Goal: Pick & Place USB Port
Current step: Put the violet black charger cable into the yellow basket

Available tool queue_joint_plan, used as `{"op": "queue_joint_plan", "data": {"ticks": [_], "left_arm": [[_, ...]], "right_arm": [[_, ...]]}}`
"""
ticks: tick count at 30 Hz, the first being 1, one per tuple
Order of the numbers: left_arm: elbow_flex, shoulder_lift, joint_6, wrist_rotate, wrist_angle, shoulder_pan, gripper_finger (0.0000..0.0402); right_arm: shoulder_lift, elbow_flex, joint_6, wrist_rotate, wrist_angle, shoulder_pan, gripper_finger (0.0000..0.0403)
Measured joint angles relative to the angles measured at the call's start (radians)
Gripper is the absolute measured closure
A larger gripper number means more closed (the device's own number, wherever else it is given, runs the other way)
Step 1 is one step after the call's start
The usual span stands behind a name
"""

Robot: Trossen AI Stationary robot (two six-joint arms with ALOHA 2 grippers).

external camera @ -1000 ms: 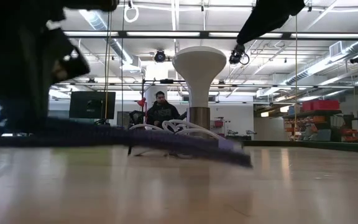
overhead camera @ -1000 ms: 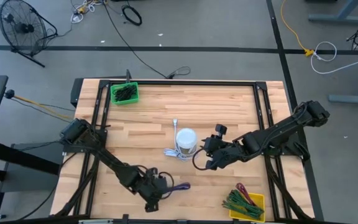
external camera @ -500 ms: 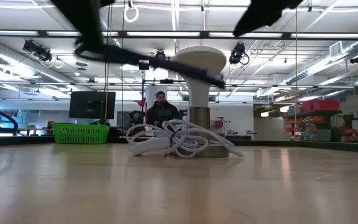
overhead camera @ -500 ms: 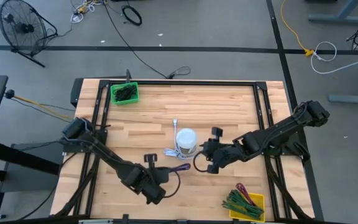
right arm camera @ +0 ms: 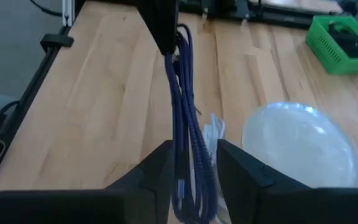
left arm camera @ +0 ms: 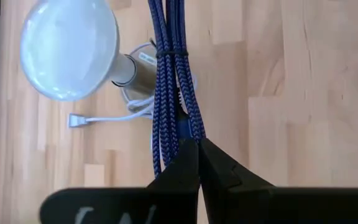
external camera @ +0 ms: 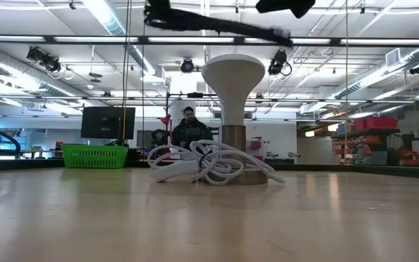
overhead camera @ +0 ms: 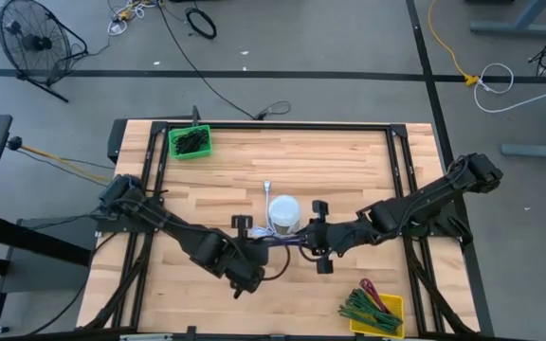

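Note:
A bundle of blue braided cable (overhead camera: 287,243), tied with a band (left arm camera: 169,55), hangs in the air near the table's middle. My left gripper (left arm camera: 197,155) is shut on one end of it. My right gripper (right arm camera: 194,171) is open, with one finger on each side of the bundle's other end (right arm camera: 191,149). Just beyond stands a white dome on a stem (overhead camera: 283,213), a white cable (external camera: 195,161) coiled around its base. In the low view the bundle (external camera: 217,23) spans between the two grippers, high above the table. No USB port can be made out as such. My left gripper pinches the bundle's end (left arm camera: 184,127) between its two shut fingers, coming slanting down from the table's left. The fingers lie along the strands, which run on from the fingertips. The bundle is lifted clear and about level. My right gripper stands around the bundle's other end; I cannot tell whether it touches.
A green basket (overhead camera: 190,142) with dark things sits at the far left. A yellow bin (overhead camera: 375,309) of coloured cables stands at the near right corner. The white cable's plug (left arm camera: 76,120) lies on the wood beside the dome. Beyond the table sits a person (external camera: 188,127).
My left gripper has lifted the blue bundle off the table near the front edge. It has carried the bundle up and toward the far right, tipping as it went, until the free end reached my right gripper. My right gripper has turned nearly in place to meet it.

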State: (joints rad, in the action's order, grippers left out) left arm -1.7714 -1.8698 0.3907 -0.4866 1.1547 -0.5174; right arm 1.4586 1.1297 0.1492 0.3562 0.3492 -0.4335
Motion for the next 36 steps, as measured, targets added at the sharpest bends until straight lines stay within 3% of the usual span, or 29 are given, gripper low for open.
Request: {"op": "queue_joint_plan", "data": {"ticks": [6,17,24,36], "left_arm": [[-0.018,0.0,-0.066,0.0,0.001,0.03,0.0401],[-0.018,0.0,-0.115,-0.029,0.032,0.052,0.0401],[-0.017,0.0,-0.117,-0.045,0.05,0.061,0.0401],[-0.017,0.0,-0.118,-0.044,0.046,0.048,0.0401]], "right_arm": [[0.0,0.0,-0.035,0.009,-0.033,0.039,0.0224],[0.062,0.0,-0.037,-0.09,-0.07,0.113,0.0149],[0.077,0.0,-0.057,-0.113,-0.083,0.112,0.0148],[0.112,0.0,-0.056,-0.096,-0.064,0.112,0.0189]]}}
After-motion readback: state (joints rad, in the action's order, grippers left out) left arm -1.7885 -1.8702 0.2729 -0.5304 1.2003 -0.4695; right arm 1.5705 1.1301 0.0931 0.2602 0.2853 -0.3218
